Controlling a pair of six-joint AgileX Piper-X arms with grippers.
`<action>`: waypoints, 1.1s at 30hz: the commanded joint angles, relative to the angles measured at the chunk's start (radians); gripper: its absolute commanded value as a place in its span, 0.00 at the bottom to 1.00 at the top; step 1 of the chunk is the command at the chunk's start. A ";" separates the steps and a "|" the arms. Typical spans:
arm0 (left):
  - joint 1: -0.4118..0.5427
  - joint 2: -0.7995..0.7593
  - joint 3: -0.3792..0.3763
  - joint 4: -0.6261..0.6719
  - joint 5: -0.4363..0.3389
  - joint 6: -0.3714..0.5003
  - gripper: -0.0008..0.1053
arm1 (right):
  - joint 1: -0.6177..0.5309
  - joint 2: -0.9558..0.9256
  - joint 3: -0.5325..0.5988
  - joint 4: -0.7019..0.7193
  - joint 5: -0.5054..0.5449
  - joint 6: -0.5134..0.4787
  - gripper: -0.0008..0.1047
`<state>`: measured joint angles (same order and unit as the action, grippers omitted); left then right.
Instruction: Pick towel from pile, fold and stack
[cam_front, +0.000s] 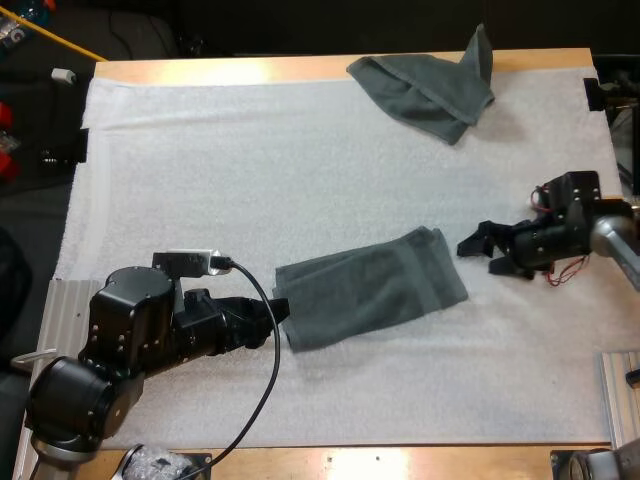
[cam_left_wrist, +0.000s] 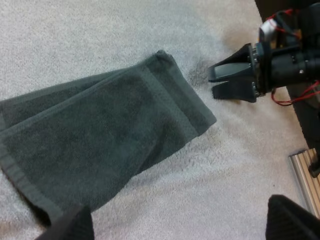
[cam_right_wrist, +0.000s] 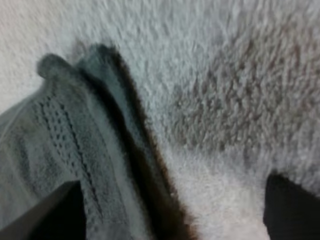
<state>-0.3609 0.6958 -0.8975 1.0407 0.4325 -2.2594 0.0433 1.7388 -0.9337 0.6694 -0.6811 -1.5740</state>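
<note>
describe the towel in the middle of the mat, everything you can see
Dark grey-green terry towel, folded into a long strip with a woven band near each end, lying flat and slanted on the white mat. The open left pincer sits at one end, the open right pincer off the other; neither grips it.
</note>
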 joint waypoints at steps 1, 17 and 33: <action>0.000 -0.004 -0.003 -0.005 -0.014 -0.010 0.65 | 0.022 0.012 -0.005 -0.006 -0.014 0.001 0.70; 0.000 -0.004 -0.003 -0.005 -0.010 -0.010 0.65 | 0.219 0.065 -0.003 -0.035 0.069 0.132 0.54; 0.000 -0.004 0.004 0.019 0.068 0.022 0.65 | 0.219 -0.087 -0.003 0.136 0.237 0.104 0.01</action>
<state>-0.3609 0.6958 -0.8947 1.0532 0.4922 -2.2430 0.2606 1.6732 -0.9366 0.7836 -0.4772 -1.4579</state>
